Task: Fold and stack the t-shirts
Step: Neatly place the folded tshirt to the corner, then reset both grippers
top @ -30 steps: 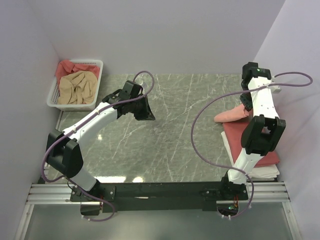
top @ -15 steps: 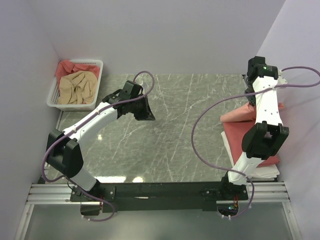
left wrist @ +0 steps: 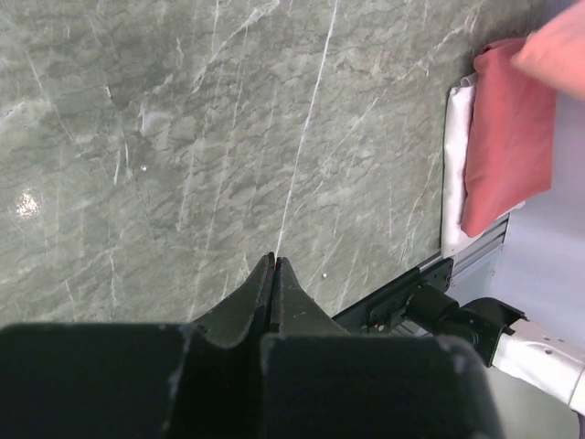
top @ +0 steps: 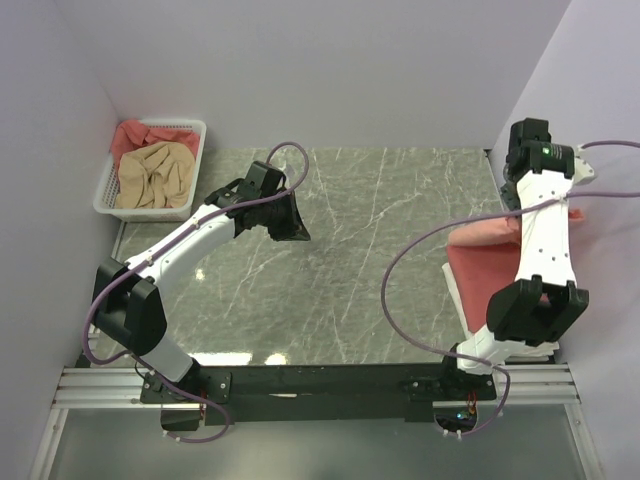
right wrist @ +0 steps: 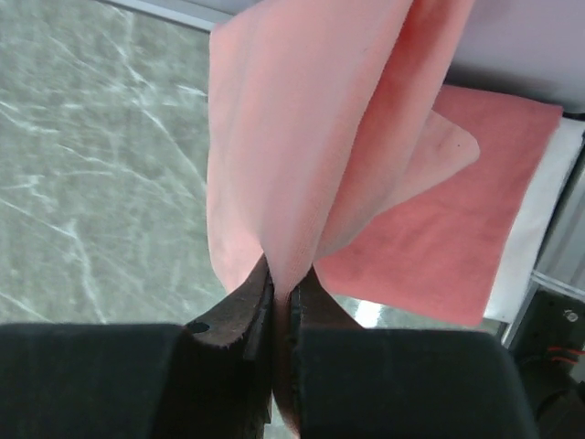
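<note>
My right gripper [right wrist: 284, 285] is shut on a pinched fold of the salmon-pink t-shirt [right wrist: 292, 137], which hangs from the jaws over the right side of the table. In the top view this shirt [top: 478, 234] drapes partly over a folded rose-red t-shirt [top: 478, 283] lying on a white folded cloth [top: 459, 300]; the right gripper [top: 511, 203] is mostly hidden under its own arm. My left gripper [left wrist: 274, 262] is shut with nothing in it, hovering over bare marble [top: 350, 260] left of centre. The rose-red stack [left wrist: 507, 137] also shows in the left wrist view.
A white lattice basket [top: 196, 160] stands at the back left with a beige-tan shirt [top: 152, 175] and a rose-red shirt [top: 132, 135] crumpled inside. The purple side wall [top: 600, 250] runs close beside the right arm. A purple cable [top: 400, 270] loops over the table.
The right arm has swung to the right toward the wall, lifting the salmon-pink shirt higher over the stack. The left arm has not moved.
</note>
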`<state>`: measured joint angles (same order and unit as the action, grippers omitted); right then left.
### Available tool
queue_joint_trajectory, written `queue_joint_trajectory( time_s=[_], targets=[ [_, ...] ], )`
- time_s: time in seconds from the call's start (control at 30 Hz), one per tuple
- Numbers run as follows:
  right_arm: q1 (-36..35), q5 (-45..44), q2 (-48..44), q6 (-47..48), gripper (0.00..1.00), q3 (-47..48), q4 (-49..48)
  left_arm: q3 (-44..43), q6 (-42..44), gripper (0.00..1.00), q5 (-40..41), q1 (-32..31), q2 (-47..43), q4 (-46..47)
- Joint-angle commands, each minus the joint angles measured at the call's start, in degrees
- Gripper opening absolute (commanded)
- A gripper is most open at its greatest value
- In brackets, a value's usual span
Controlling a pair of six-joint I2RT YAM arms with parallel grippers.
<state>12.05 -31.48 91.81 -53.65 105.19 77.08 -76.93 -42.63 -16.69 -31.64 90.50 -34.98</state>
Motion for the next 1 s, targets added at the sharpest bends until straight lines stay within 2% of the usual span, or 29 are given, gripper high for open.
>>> queue_joint_trajectory(
  time_s=[0.0, 0.07, 0.1, 0.13, 0.17, 0.2, 0.3, 0.4, 0.53, 0.63, 0.73, 0.87, 0.9, 0.97],
  targets=[
    [0.51, -2.09, -6.62, -0.4, 0.0, -6.71, 4.58, 0.81, 0.71, 0.01, -0.71, 0.0, -2.34, 1.67],
    [0.69, -0.69, -9.35, -1.72, 0.0, -11.64, 3.52, 1.78, 0.62, 0.01, -1.06, -0.35, -2.7, 2.11],
    [0.86, 0.54, -12.33, -1.38, 0.13, -16.98, 1.34, 2.13, 0.62, 0.01, -1.15, -0.44, -2.78, 2.63],
    [0.78, 1.42, -13.92, -1.02, 0.36, -19.64, 0.36, 2.83, 0.53, 0.01, -1.24, -0.79, -2.87, 2.99],
    [0.78, 2.47, -15.33, -1.37, 0.73, -22.1, 0.09, 3.27, 0.53, 0.01, -1.59, -0.97, -2.96, 3.34],
    [0.78, 2.83, -18.39, -1.63, 0.83, -25.96, 0.18, 3.71, 0.62, 0.01, -1.77, -1.23, -3.05, 4.12],
    [0.78, 1.96, -25.26, -1.28, 0.84, -30.46, 0.09, 5.47, 0.27, 0.01, -2.12, -1.58, -3.57, 5.01],
    [0.78, 1.77, -30.88, 0.56, 0.86, -30.66, -1.31, 6.79, -0.08, 0.01, -1.86, -1.67, -4.98, 5.8],
    [0.69, 10.02, -35.73, 6.53, 0.87, -32.85, -8.16, 6.96, 0.0, 0.03, -0.11, -1.67, -7.61, 5.01],
    [-0.8, 12.58, -37.49, 7.24, 0.88, -35.13, -11.68, 7.23, 0.27, 0.07, 1.74, -1.67, -9.46, 4.14],
    [-5.88, 12.42, -37.93, 6.89, 0.88, -36.19, -14.14, 7.75, 0.36, 0.1, 4.28, -1.59, -11.74, 3.52],
    [-20.64, 8.37, -36.8, 3.47, 0.89, -37.59, -17.57, 8.98, 0.01, 0.14, 8.5, -1.5, -14.91, 3.87],
    [-26.15, 8.63, -36.53, 2.85, 0.89, -38.12, -20.36, 10.03, -0.26, 0.16, 9.56, -1.41, -16.39, 4.22],
    [-31.19, 8.72, -35.74, 2.23, 0.9, -39.78, -25.02, 11.35, -0.87, 0.18, 12.89, -1.41, -17.98, 4.66]
  ],
)
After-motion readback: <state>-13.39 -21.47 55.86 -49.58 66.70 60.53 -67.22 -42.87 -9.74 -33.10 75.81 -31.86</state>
